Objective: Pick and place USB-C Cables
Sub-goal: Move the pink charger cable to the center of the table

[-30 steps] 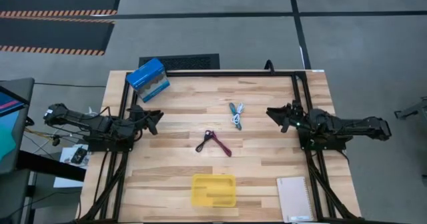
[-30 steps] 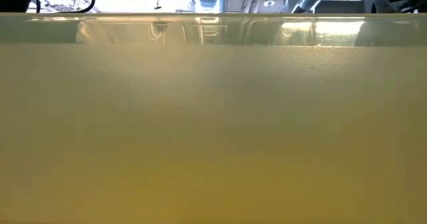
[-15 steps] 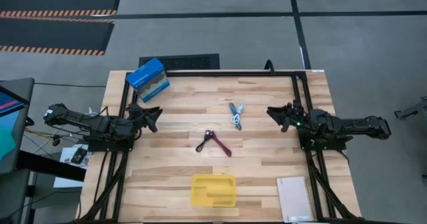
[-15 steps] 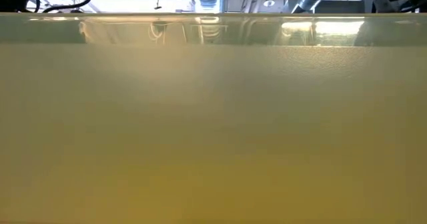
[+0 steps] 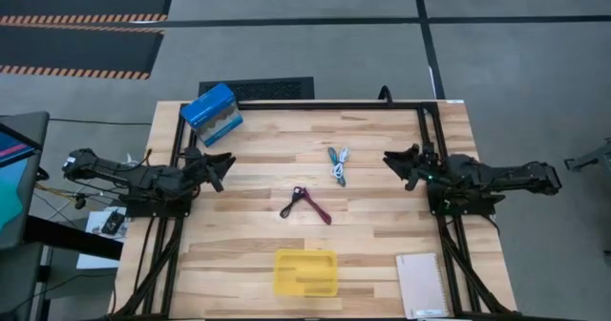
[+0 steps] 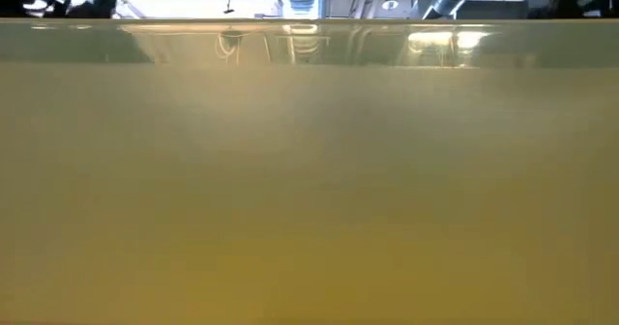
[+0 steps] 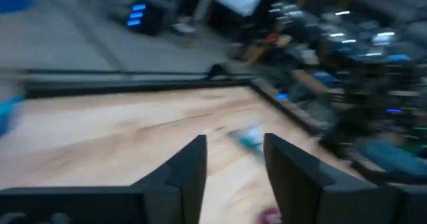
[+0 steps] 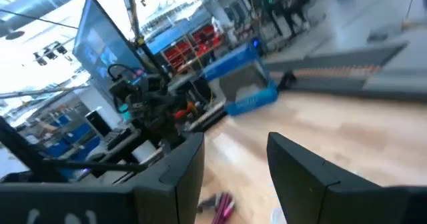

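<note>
**Supervisor:** Report end effector status.

**Operator:** I read the left gripper (image 5: 221, 164) at the table's left edge, fingers (image 7: 190, 174) parted with a moderate gap, nothing between them. I read the right gripper (image 5: 396, 162) at the right edge, fingers (image 8: 183, 171) likewise parted and empty. Both hover clear of the wooden table (image 5: 382, 235).

**Supervisor:** Visibility limits?

**Operator:** The low view is blocked: the yellow tray (image 6: 309, 190) wall fills it, and only a strip of ceiling shows above. Both wrist views are smeared. In the left wrist view I make out one teal-and-white blur; in the right wrist view the dark red cable (image 8: 222, 207) is cut off at the frame edge.

**Supervisor:** Cable locations and appearance?

**Operator:** In the high view I see the dark red cable (image 5: 305, 204) near the table centre, a thin loose bundle with splayed ends. The teal cable (image 5: 333, 159) and the white cable (image 5: 341, 167) lie touching, side by side, between the grippers. The tray (image 5: 305, 272) sits at the near edge, well apart from all three. A blue box (image 5: 211, 109) occupies the far-left corner; a white notepad (image 5: 421, 285) the near-right.
</note>
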Controlling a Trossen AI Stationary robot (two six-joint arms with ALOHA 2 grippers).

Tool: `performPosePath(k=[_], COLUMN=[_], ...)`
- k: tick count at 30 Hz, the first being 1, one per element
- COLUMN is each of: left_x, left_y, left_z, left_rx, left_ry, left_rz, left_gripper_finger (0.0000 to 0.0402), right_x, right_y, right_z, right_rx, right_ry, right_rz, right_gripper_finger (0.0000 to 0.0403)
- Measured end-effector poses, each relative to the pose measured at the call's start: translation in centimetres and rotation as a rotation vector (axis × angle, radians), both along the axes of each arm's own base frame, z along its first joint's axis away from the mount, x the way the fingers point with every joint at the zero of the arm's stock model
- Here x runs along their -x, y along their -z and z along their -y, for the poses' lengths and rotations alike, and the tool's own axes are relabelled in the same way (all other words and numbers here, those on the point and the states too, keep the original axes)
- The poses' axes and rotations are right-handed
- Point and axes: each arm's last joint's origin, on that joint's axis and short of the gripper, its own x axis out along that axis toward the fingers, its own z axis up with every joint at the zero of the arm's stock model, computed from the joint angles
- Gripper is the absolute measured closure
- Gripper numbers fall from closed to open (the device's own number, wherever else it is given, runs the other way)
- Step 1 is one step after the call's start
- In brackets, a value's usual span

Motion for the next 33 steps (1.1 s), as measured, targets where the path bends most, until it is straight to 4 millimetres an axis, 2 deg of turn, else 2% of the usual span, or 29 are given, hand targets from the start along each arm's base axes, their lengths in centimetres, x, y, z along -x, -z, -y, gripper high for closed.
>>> performPosePath(k=[5, 9, 15, 19, 23, 28, 33], left_x=[-0.2, -0.2, -0.8, -1.6, -2.6, -3.7, -4.5], left_y=[-1.9, -2.7, -3.0, -3.2, -2.9, -1.8, -0.7], left_z=[0.3, 0.5, 0.7, 0.9, 1.2, 1.5, 1.7], left_rx=[-0.059, -0.068, -0.030, -0.020, -0.024, -0.016, 0.002], left_ry=[0.123, 0.192, 0.228, 0.233, 0.255, 0.255, 0.251], left_rz=[0.148, 0.217, 0.164, 0.092, 0.031, -0.056, -0.128], left_gripper_finger=[0.0175, 0.0121, 0.0103, 0.0111, 0.0115, 0.0115, 0.0116], right_x=[-0.3, -1.4, -4.9, -8.2, -11.2, -13.8, -15.9], right_y=[-3.1, -4.9, -5.8, -4.6, -2.8, 0.2, 3.0], right_z=[0.1, 0.1, 0.1, -0.4, -1.5, -2.6, -4.6], right_rx=[0.110, 0.130, 0.113, 0.115, 0.112, 0.138, 0.159], right_ry=[0.045, 0.045, 0.065, 0.027, -0.014, 0.021, -0.043], right_rz=[-0.041, -0.169, -0.430, -0.561, -0.589, -0.655, -0.652], right_gripper_finger=[0.0174, 0.0139, 0.0122, 0.0121, 0.0121, 0.0121, 0.0121])
